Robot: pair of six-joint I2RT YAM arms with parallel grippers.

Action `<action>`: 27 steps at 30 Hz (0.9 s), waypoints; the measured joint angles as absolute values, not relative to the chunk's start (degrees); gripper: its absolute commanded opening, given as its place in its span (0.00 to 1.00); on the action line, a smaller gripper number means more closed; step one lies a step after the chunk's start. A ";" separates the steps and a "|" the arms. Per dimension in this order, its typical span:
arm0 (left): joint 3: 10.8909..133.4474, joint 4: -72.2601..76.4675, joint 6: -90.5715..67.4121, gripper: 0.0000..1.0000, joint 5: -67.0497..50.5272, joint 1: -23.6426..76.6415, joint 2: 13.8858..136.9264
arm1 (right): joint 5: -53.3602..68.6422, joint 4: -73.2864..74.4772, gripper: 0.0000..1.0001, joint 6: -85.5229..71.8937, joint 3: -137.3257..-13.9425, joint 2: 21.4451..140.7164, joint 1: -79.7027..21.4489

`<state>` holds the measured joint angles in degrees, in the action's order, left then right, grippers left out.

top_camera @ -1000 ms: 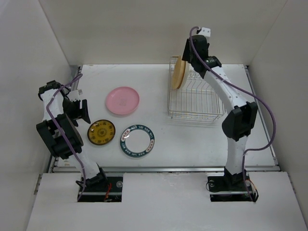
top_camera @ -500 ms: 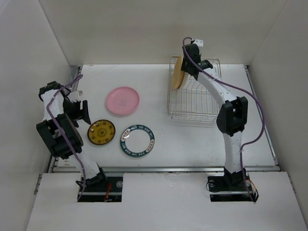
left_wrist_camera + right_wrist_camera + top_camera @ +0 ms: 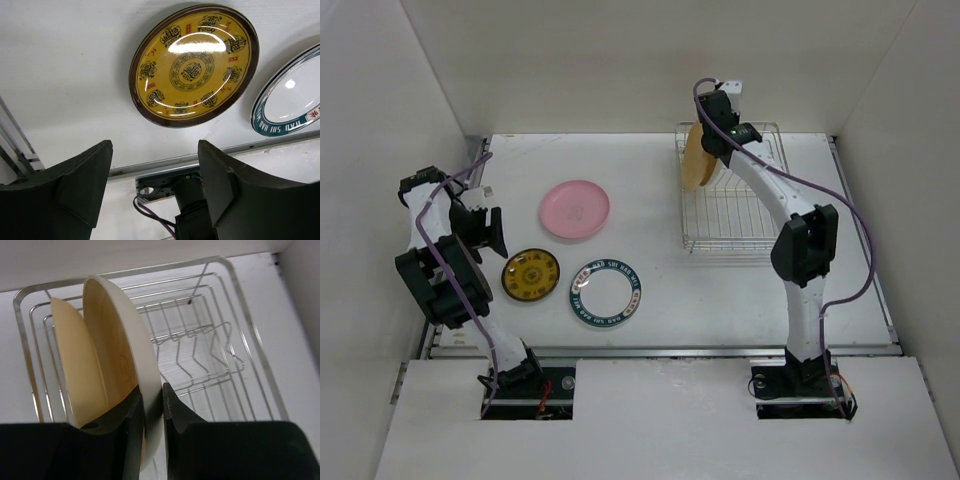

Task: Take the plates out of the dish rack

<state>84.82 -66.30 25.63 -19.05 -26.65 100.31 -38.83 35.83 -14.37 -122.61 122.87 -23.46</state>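
Observation:
The dish rack [image 3: 740, 215] of silver wire stands at the back right. A tan-yellow plate [image 3: 698, 158] stands on edge at its left end. My right gripper [image 3: 708, 150] reaches down from above and is shut on the pale rim of that plate [image 3: 125, 335]; the fingers [image 3: 177, 410] press both faces. A second tan plate [image 3: 70, 360] appears to stand just left of it. The pink plate [image 3: 575, 209], the yellow plate with dark pattern [image 3: 530, 275] and the teal-rimmed white plate [image 3: 605, 292] lie flat on the table. My left gripper [image 3: 485, 228] hangs open and empty at the far left.
White walls close in the table on the left, back and right. The rack's wire dividers [image 3: 200, 355] right of the gripped plate hold nothing. A metal rail [image 3: 165, 165] runs along the table's near edge, beside the left arm's base.
My right gripper came down over the tan-yellow plate's rim and closed on it. The rack's left side shifted slightly to the right. The left arm stayed still.

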 measured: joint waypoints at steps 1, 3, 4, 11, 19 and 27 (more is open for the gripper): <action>85.78 -66.85 26.02 0.66 -19.11 -26.65 100.44 | -39.90 36.40 0.00 -13.32 -122.74 122.19 -23.66; 87.33 -67.66 26.79 0.66 -19.27 -26.65 100.44 | -43.18 37.21 0.00 -11.38 -122.93 120.33 -23.86; 88.14 -68.27 27.11 0.66 -19.40 -26.65 100.44 | -44.77 37.36 0.00 -10.31 -122.98 119.07 -23.92; 95.35 -72.14 28.12 0.66 -20.99 -26.09 100.47 | -56.97 34.81 0.00 -1.78 -128.40 109.91 -25.52; 101.41 -74.15 30.13 0.80 -30.68 -20.73 98.76 | -46.54 30.83 0.00 -0.56 -115.92 92.73 -34.00; 103.63 -75.11 29.56 0.81 -40.69 -12.16 93.12 | -11.51 20.43 0.00 -8.03 -107.28 98.02 -40.73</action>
